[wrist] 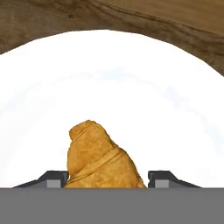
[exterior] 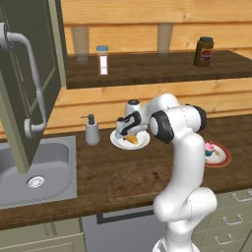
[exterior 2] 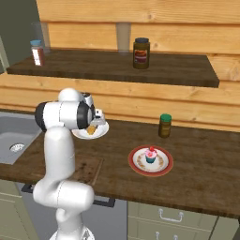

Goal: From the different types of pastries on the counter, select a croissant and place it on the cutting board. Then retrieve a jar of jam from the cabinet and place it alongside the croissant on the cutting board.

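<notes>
A golden croissant [wrist: 100, 157] lies on a white plate [wrist: 131, 96] at the back of the wooden counter. My gripper [wrist: 109, 179] is down over the plate, shut on the croissant, with one dark fingertip on each side of it. From the base views the hand [exterior: 127, 130] hangs over the plate [exterior: 141, 142], and the croissant [exterior 2: 92, 129] peeks out below it. The dark wooden cutting board [exterior: 133, 179] lies on the counter in front of the plate. A brown jam jar [exterior: 204, 51] with a dark lid stands on the open cabinet shelf, up and to the right.
A cupcake on a red-rimmed plate [exterior 2: 150, 159] sits right of the arm, with a green-lidded jar [exterior 2: 164, 125] behind it. A soap dispenser [exterior: 91, 130] and the sink [exterior: 29, 172] are to the left. The cabinet door [exterior: 29, 74] hangs open at left; a shaker bottle [exterior: 102, 60] stands on the shelf.
</notes>
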Robot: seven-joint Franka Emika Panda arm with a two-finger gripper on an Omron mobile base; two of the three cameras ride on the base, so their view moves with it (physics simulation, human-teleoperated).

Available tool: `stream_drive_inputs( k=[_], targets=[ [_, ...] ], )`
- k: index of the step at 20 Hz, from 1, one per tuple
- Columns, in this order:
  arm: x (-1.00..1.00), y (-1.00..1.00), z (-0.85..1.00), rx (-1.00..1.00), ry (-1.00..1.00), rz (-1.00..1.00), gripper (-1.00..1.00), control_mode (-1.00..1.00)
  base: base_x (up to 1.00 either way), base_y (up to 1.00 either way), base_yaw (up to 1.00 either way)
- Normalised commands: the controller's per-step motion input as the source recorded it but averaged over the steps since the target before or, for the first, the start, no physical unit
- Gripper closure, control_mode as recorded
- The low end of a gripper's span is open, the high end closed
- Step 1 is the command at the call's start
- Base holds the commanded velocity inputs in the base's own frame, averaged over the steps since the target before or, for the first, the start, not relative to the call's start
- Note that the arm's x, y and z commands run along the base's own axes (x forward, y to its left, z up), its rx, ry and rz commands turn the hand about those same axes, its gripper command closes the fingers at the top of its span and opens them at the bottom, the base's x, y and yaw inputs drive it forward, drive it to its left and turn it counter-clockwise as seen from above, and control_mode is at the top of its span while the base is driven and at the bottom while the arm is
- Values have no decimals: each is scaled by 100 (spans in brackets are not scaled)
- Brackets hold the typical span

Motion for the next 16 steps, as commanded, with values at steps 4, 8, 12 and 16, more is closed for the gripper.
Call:
stream_drive_inputs(
  k=[4, 8, 12, 16],
  targets=[
    [-54, 0, 0, 8, -8, 0, 100, -100, 0, 0, 0],
    [-96, -11, 0, 6, -13, 0, 100, -100, 0, 0, 0],
    [-100, -14, 16, 10, -25, 1, 100, -100, 0, 0, 0],
    [-99, -22, 51, 16, -35, 5, 100, -100, 0, 0, 0]
  ],
)
